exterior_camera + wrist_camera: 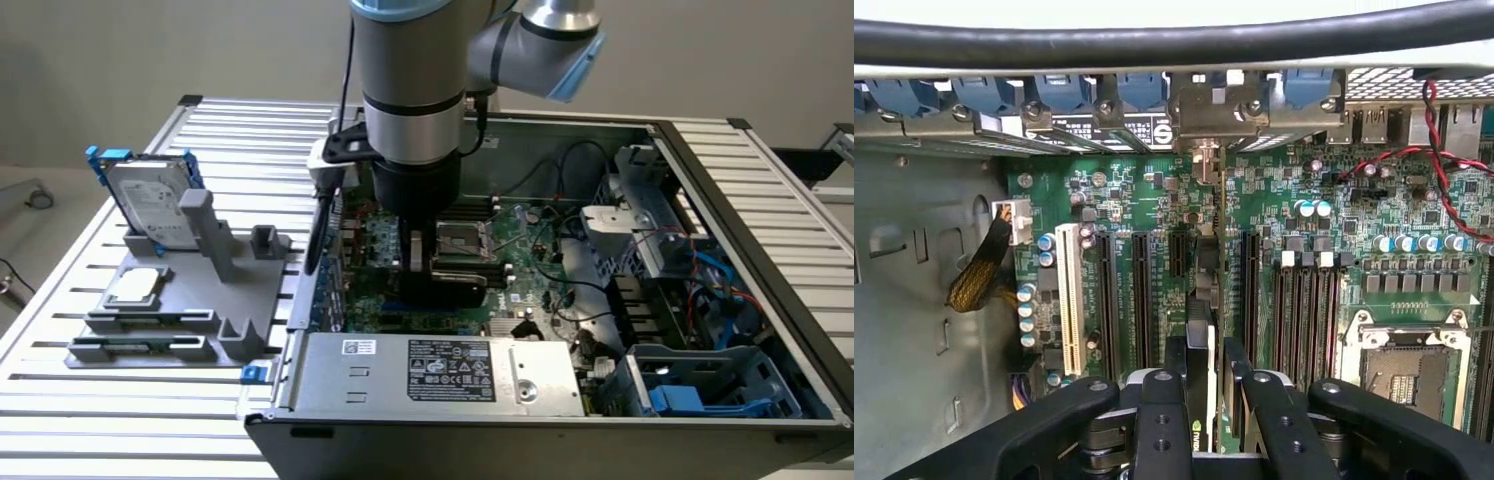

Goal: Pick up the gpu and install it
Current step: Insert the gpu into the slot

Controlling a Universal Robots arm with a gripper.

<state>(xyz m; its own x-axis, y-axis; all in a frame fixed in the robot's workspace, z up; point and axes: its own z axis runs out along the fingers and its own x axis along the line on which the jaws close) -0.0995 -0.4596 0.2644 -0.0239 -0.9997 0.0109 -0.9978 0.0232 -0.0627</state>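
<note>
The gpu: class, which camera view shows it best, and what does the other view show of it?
The wrist view: the gpu is seen edge-on, gripped by the gripper, running along the slots of the motherboard. The exterior view shows the gpu as a dark block under the gripper inside the case.

Arm (414,60): silver-grey cylindrical segments, pale blue joint caps (579,66), several black bands (414,104), thin black cable (351,60) alongside. Pincer (1214,405): black linked fingers (1159,425), round pivot screws.
</note>
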